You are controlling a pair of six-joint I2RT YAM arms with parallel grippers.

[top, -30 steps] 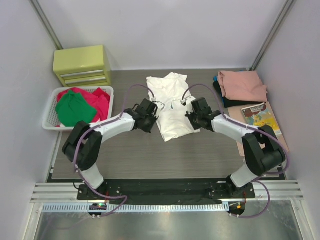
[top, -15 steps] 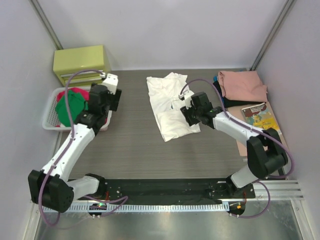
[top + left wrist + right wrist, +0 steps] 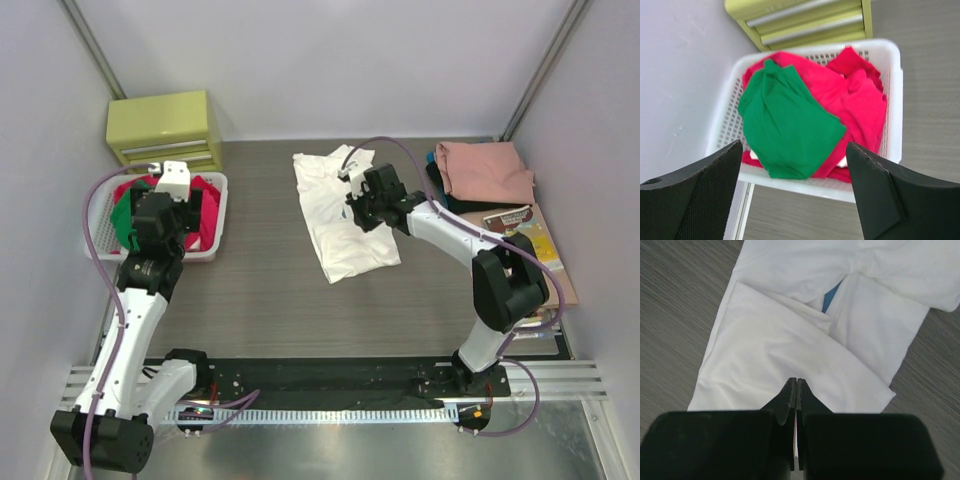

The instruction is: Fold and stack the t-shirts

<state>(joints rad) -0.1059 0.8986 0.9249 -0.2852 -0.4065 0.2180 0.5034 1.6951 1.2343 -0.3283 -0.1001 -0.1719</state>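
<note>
The white t-shirt [image 3: 340, 225] lies partly folded on the bench [image 3: 260, 290] at the centre of the overhead frame, a long strip running from upper left to lower right. The right fingers [image 3: 785, 402] are closed tip to tip and hover above the shirt's surface near its upper half. It is not clear whether any cloth is pinched between them. In the right wrist view a small patch of blue print [image 3: 830, 297] shows where two white folds meet, toward the upper middle of the frame. The left fingers [image 3: 695, 200] are spread wide and hold nothing, hanging above the white basket [image 3: 894, 100] at the left of the overhead frame. In the basket a green t-shirt [image 3: 785, 125] lies crumpled on top of red t-shirts [image 3: 855, 100]. A yellow-green drawer unit [image 3: 165, 128] stands just behind the basket, at upper left. At the right edge a folded salmon-pink t-shirt [image 3: 485, 170] rests on a black t-shirt [image 3: 455, 207], with a thin book [image 3: 520, 232] just below them.
</note>
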